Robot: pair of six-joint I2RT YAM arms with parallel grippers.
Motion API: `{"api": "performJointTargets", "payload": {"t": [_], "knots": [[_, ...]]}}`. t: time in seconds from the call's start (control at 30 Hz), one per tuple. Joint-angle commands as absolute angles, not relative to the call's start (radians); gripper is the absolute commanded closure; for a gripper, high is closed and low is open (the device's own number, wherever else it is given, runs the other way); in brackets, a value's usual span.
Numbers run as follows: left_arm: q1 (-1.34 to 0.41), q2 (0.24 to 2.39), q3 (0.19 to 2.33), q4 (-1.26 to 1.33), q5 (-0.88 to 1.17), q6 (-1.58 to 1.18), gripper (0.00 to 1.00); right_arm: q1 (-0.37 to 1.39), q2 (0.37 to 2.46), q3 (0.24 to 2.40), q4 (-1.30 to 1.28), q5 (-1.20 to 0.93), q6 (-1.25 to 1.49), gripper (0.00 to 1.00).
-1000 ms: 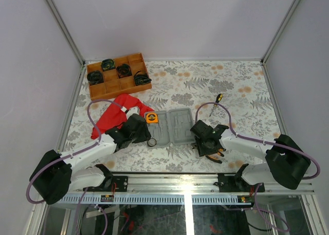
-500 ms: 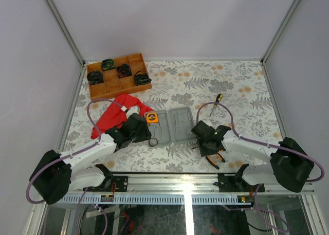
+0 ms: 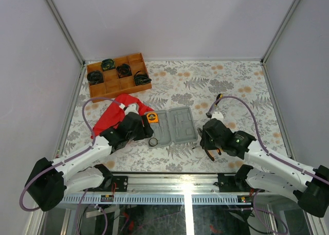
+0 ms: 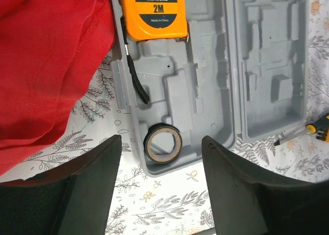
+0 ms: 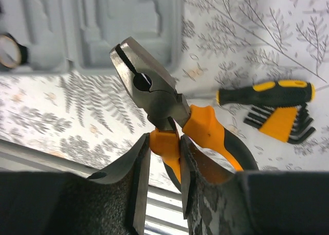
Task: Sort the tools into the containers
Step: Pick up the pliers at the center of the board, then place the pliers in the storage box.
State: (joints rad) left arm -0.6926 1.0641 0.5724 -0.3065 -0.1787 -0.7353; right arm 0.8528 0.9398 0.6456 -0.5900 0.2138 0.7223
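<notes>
Pliers (image 5: 160, 100) handles behind right pincer (image 5: 163, 148)

My table (image 3: 241, 86): floral-print cover, grey and orange leaves. Round me, walls (image 3: 169, 19): plain, pale, on three sides. Metal posts (image 3: 62, 24) at the far corners. At my near edge, rail (image 3: 169, 179), with bright glare.

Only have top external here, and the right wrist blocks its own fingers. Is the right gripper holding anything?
Observer: Yes. The right wrist view shows the right gripper shut on one orange handle of the pliers.
Operator: Left one?
Observer: The left gripper is open with nothing between its fingers. It hovers over the grey case, above a roll of black tape in the case's corner.
Operator: Anything hidden under the right arm?
Observer: A screwdriver and a hex key set lie side by side on the table.
</notes>
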Motion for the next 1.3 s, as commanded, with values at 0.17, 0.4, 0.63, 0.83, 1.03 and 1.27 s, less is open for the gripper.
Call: {"api": "performJointTargets", "payload": {"t": [0.17, 0.4, 0.63, 0.83, 1.03, 1.27], "knots": [[-0.723, 1.011, 0.602, -0.247, -0.105, -0.715, 0.34, 0.862, 0.893, 0.682, -0.236, 0.262, 0.918, 1.00], [-0.842, 1.007, 0.630, -0.144, -0.063, -0.739, 0.34, 0.862, 0.955, 0.668, -0.011, 0.234, 1.065, 1.00], [-0.961, 0.913, 0.566, 0.046, -0.086, -0.716, 0.33, 0.860, 1.050, 0.693, 0.130, 0.130, 1.129, 1.00], [-0.977, 0.944, 0.551, 0.115, -0.041, -0.707, 0.33, 0.860, 1.101, 0.678, 0.258, 0.012, 1.190, 1.00], [-0.984, 1.006, 0.548, 0.123, -0.056, -0.708, 0.34, 0.861, 1.122, 0.672, 0.323, -0.065, 1.232, 1.00], [-0.985, 1.032, 0.553, 0.135, -0.057, -0.710, 0.49, 0.861, 1.143, 0.673, 0.365, -0.142, 1.255, 1.00]]}}
